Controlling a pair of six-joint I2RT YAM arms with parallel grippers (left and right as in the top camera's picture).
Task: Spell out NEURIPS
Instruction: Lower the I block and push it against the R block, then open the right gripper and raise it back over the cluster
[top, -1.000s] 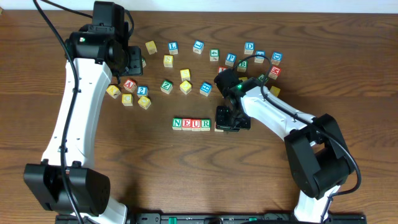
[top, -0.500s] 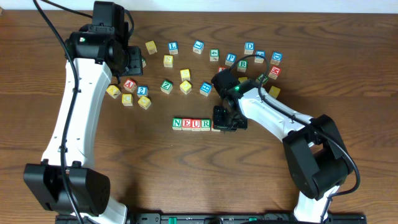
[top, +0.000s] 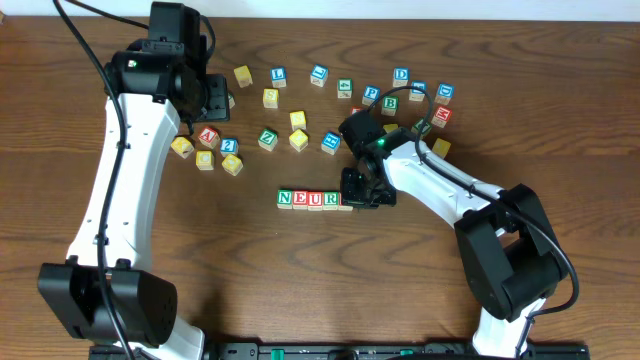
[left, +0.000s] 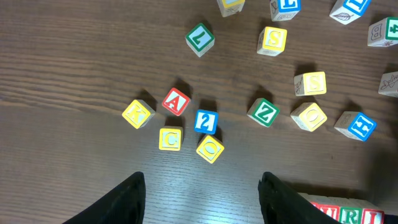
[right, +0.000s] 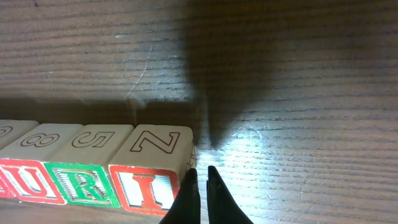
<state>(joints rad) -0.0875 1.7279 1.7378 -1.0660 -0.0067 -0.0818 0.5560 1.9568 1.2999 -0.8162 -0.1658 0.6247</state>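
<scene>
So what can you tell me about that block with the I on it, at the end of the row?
The I block is a small pale wooden cube: a red I in a red frame on top, an outlined Z on one side. It sits flat on the table, flush against the green-framed R block. The right gripper, shut, stands at its free side, seemingly touching.

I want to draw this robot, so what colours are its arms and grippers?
The left arm and right arm have smooth white shells with chunky black joints and bases. Thin black cables run along them. A small green light glows near the right arm's wrist. The left gripper and right gripper have black fingers.
</scene>
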